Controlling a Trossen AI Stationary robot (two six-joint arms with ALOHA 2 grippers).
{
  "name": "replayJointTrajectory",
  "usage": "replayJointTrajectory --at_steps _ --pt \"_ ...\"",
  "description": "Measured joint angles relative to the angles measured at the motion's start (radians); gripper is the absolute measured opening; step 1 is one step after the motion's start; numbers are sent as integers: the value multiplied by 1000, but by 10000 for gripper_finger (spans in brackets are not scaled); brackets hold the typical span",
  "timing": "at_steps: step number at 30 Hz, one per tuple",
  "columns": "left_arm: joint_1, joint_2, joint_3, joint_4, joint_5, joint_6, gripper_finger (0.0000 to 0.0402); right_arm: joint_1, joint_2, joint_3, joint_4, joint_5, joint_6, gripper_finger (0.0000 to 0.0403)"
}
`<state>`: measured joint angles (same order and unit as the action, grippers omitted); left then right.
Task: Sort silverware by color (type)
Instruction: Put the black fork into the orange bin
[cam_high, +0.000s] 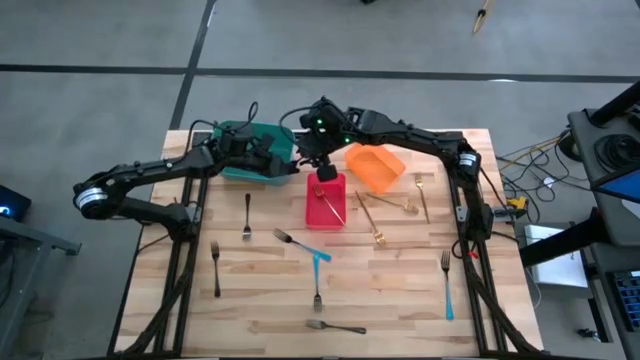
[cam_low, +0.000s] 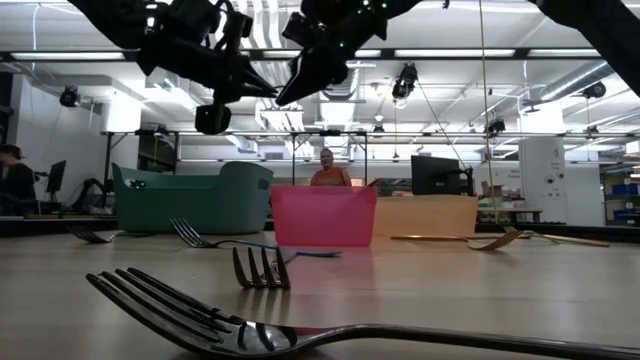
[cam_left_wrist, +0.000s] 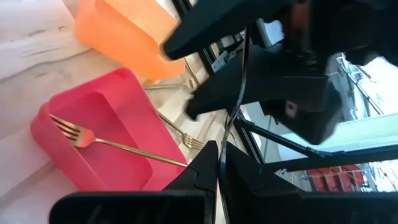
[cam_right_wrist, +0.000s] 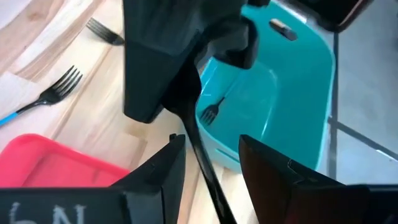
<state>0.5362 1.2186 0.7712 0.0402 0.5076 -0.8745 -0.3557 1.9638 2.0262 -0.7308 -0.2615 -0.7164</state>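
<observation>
My left gripper (cam_left_wrist: 217, 152) is shut on a thin dark fork (cam_right_wrist: 205, 165), held in the air between the teal bin (cam_high: 250, 150) and the red bin (cam_high: 325, 205). My right gripper (cam_right_wrist: 211, 149) is open. Its fingers stand on either side of the fork's handle and do not touch it. Another small dark fork (cam_right_wrist: 211, 112) lies inside the teal bin. A gold fork (cam_left_wrist: 99, 143) lies in the red bin. More silverware lies flat on the table: dark (cam_high: 247, 215), light-blue-handled (cam_high: 300, 245), silver (cam_high: 335, 325) and gold (cam_high: 372, 220) forks. My left gripper pinches one end of the dark fork's thin handle (cam_left_wrist: 219, 163) between its two shut fingers, coming about level from the table's left. The fork runs on from the fingertips toward my right gripper, lifted clear of the table and bins. I cannot tell which end is held.
An orange bin (cam_high: 375, 165) stands at an angle at the far right of the red bin, with gold forks (cam_high: 422, 195) beside it. Another light-blue-handled fork (cam_high: 447, 285) lies near the right edge and a dark one (cam_high: 215, 268) at the left. A person shows in the room beyond the table.
</observation>
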Motion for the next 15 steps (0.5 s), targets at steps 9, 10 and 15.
replayJointTrajectory --at_steps 9,10,15 --pt "0 0 0 -5 -10 -3 0 0 4 1 -5 0 -2 58" --pt "1 0 0 -4 -11 -3 0 0 4 1 -4 0 -1 43" --pt "1 0 0 -5 -11 -1 0 0 4 2 3 0 10 10"
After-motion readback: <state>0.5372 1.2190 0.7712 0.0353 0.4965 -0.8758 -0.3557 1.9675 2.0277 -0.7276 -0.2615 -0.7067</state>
